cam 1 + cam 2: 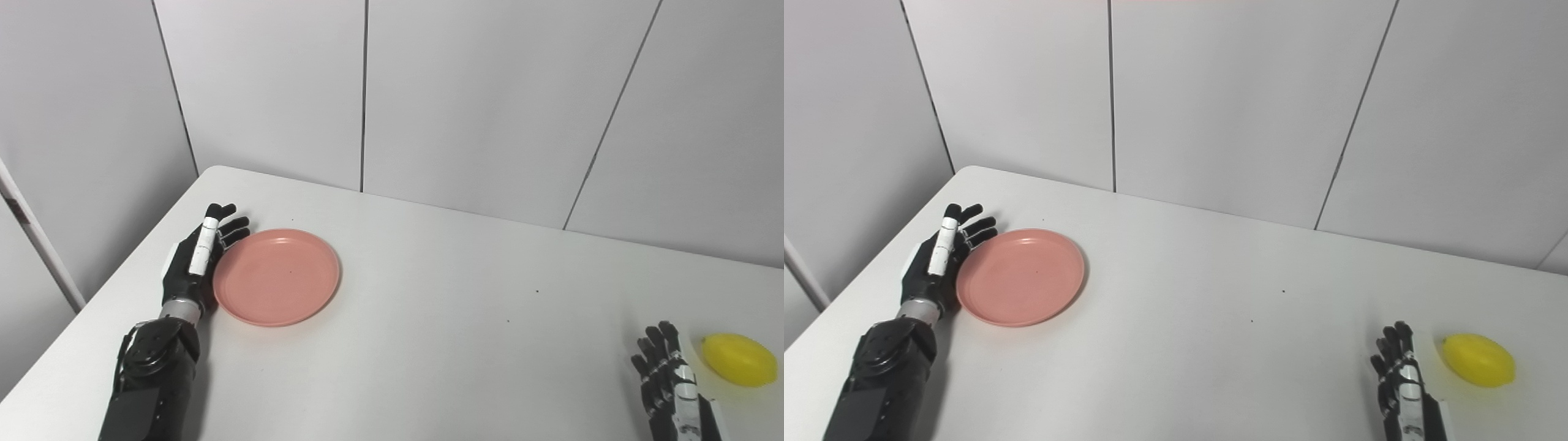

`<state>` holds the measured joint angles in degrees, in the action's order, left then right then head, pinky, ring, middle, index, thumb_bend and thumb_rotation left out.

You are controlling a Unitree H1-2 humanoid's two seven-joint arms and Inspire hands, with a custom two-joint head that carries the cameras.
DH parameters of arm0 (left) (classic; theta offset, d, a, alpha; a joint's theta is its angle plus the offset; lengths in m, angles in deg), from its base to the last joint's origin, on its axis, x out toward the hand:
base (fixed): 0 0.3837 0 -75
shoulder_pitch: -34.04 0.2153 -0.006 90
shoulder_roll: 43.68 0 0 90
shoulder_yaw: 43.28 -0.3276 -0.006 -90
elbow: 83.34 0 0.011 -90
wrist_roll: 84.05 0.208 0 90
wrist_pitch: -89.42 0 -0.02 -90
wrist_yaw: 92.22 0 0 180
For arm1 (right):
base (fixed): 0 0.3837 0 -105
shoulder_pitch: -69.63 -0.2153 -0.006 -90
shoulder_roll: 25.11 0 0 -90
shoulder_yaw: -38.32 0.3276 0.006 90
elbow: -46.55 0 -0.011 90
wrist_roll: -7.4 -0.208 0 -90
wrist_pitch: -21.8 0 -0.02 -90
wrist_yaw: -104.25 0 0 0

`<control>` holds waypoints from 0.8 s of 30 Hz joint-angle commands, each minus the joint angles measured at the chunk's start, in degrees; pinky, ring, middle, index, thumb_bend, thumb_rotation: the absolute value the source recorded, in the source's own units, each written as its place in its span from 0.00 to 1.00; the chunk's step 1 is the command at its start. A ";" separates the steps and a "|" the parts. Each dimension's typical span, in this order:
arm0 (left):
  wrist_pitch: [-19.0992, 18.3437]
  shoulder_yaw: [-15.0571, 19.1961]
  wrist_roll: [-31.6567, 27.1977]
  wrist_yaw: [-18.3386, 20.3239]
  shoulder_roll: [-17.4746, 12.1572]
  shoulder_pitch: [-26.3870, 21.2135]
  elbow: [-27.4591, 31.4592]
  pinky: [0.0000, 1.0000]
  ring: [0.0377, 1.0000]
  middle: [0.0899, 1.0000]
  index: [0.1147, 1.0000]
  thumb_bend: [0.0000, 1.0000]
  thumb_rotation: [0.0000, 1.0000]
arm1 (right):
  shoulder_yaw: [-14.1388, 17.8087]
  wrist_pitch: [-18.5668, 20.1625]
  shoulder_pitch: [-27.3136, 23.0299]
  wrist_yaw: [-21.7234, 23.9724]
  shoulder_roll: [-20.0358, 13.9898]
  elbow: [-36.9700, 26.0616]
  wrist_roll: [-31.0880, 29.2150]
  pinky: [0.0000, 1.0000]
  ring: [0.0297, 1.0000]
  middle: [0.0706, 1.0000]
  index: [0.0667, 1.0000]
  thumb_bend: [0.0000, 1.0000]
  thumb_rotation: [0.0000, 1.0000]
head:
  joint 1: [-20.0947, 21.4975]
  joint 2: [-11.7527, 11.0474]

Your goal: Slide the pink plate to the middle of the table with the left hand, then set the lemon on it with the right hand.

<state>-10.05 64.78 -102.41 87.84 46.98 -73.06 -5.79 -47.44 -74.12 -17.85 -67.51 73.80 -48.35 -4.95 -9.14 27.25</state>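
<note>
Left hand (195, 263) lies flat with its fingers straight and apart, holding nothing, its inner side pressed against the left rim of the pink plate (277, 277), which sits on the white desk (441, 318) toward the far left corner. Over by the near right corner, the right hand (1402, 383) rests open and empty, fingers spread and pointing away, with the yellow lemon (1479, 359) lying just beside it, not touching.
</note>
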 commanded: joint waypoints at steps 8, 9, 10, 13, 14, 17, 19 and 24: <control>-2.99 -0.87 -1.35 0.31 3.08 0.73 4.90 0.76 0.76 0.73 0.76 0.87 0.82 | -0.72 -0.11 0.93 0.31 0.69 0.66 -0.29 1.00 1.00 0.98 1.00 0.67 0.98 | 0.11 0.27; -3.28 -1.00 -1.34 0.25 3.46 0.85 5.42 0.76 0.75 0.73 0.77 0.87 0.83 | -0.75 -0.18 0.94 0.31 0.65 0.66 -0.17 1.00 1.00 0.98 1.00 0.66 0.99 | 0.13 0.30; -3.39 -1.12 -1.23 0.25 3.75 0.94 5.68 0.76 0.75 0.73 0.77 0.87 0.83 | -0.77 -0.12 0.96 0.25 0.64 0.60 -0.07 1.00 0.99 0.98 1.00 0.66 0.99 | 0.13 0.30; -3.76 -1.28 -1.16 0.01 4.59 1.13 6.30 0.75 0.75 0.74 0.77 0.86 0.84 | -0.70 0.10 1.05 0.03 0.74 0.44 -0.02 1.00 0.99 0.98 1.00 0.66 0.98 | 0.13 0.30; -3.94 -1.26 -1.17 -0.09 4.78 1.16 6.49 0.75 0.75 0.74 0.77 0.86 0.83 | -0.69 0.12 1.07 0.00 0.75 0.43 -0.02 1.00 0.99 0.97 1.00 0.66 0.98 | 0.13 0.30; -4.43 -1.09 -1.55 -0.02 5.52 1.32 6.74 0.75 0.74 0.74 0.77 0.86 0.83 | -0.68 0.27 1.08 -0.09 0.84 0.26 -0.02 1.00 0.99 0.97 1.00 0.67 0.97 | 0.20 0.60; -4.41 -0.99 -1.77 -0.04 6.07 1.46 6.70 0.76 0.75 0.73 0.77 0.86 0.83 | -0.72 0.31 1.06 -0.11 0.83 0.26 0.05 1.00 0.99 0.97 1.00 0.67 0.97 | 0.27 0.68; -4.14 -1.16 -2.14 -0.11 7.13 2.05 6.90 0.76 0.76 0.73 0.77 0.88 0.82 | -0.82 0.05 0.91 -0.01 0.85 0.44 0.04 1.00 0.99 0.97 1.00 0.68 0.97 | 0.51 0.81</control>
<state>-13.37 63.93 -104.07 88.01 53.37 -71.37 0.29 -47.73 -74.07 -17.82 -67.62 73.82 -48.56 -4.66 -8.61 28.04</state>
